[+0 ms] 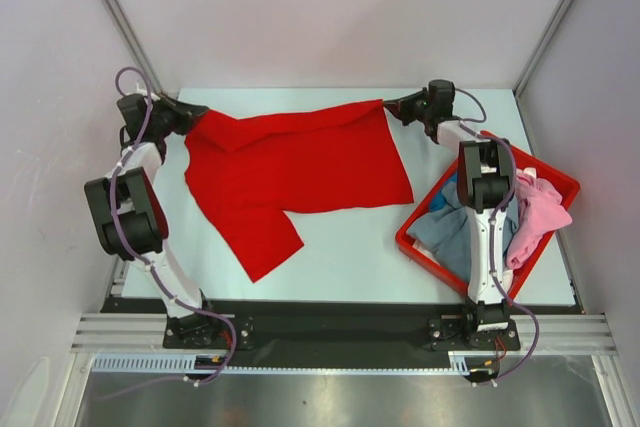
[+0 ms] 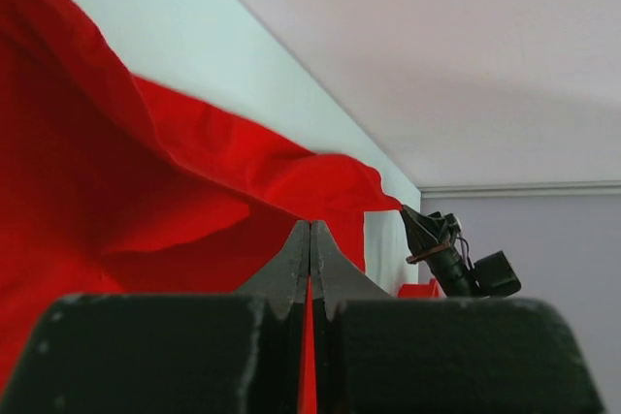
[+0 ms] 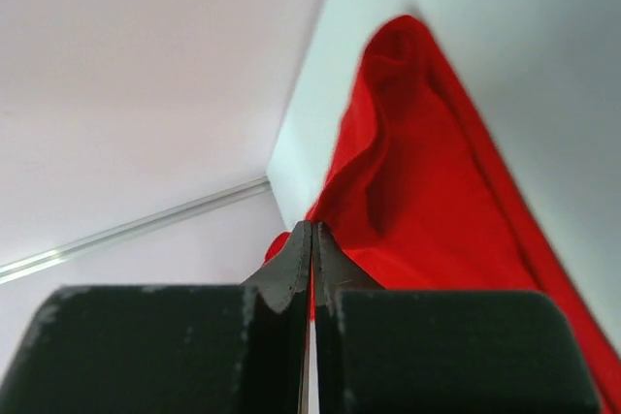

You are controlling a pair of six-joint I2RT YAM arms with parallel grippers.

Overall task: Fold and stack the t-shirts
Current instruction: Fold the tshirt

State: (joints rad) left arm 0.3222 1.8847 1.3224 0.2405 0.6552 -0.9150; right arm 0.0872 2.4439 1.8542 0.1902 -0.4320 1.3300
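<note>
The red shirt (image 1: 300, 172) lies spread on the desk (image 1: 350, 247) towards the far side, one sleeve trailing near-left. The left tool (image 1: 192, 119) is clenched on its far left corner, and the right tool (image 1: 393, 105) is clenched on its far right corner. The bin (image 1: 556, 178) at near right holds a pink shirt (image 1: 540, 212) and a grey-blue shirt (image 1: 448, 232).

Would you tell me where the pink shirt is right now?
In the top view, the pink shirt lies in the red bin on the right, beside the right arm.
</note>
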